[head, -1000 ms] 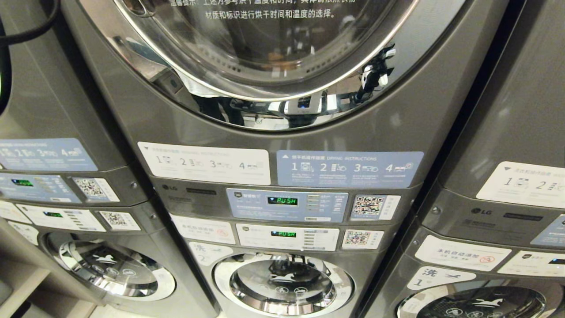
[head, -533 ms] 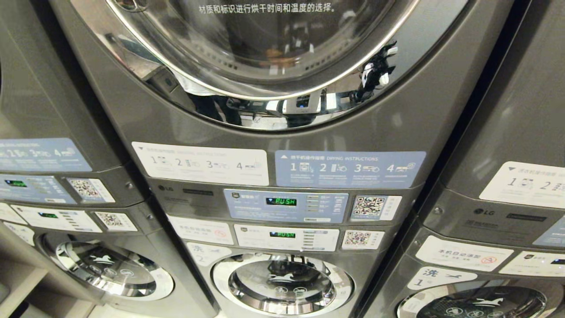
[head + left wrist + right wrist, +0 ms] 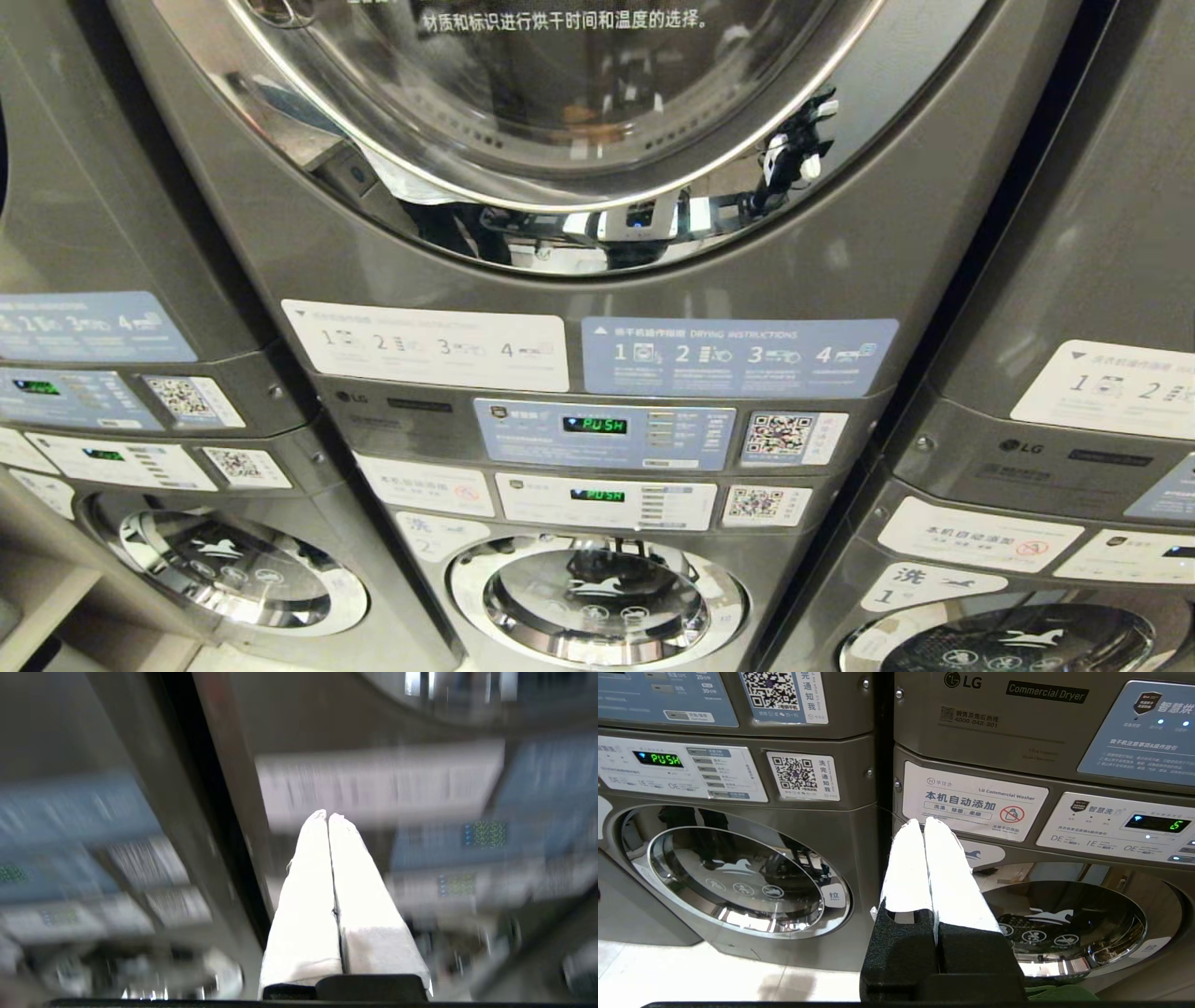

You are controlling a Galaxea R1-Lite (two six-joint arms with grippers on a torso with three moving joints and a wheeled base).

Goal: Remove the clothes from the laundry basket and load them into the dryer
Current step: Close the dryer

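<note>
From the head camera you look at three stacks of grey machines; the middle dryer (image 3: 579, 280) fills the top, its round chrome door (image 3: 560, 103) shut and cut off by the upper edge, with the drying instructions sticker (image 3: 739, 357) and a green PUSH display (image 3: 595, 425) below it. Under that sits a washer door (image 3: 597, 597), and you can make out the robot only as a small reflection in the chrome. Neither arm shows here, and you will find no laundry basket or clothes in any view, so you cannot place them. From the left wrist you get what the head view lacks: the left claw (image 3: 328, 816), its white fingers (image 3: 308, 896) pressed together with nothing between them, held in front of the middle stack, just right of the dark gap between two stacks. Everything behind it is smeared by blur, so you can only guess at pale and blue stickers and green displays; no text reads. From the right wrist the picture is sharp: the right claw (image 3: 923, 822) is also pressed together and empty, pointing at the seam between two lower washers, near the white auto-dosing sticker (image 3: 975, 801). You can read "Commercial Dryer" (image 3: 1046, 691) above, and a green patch (image 3: 1057, 993) at the bottom edge is cut off and cannot be identified.
</note>
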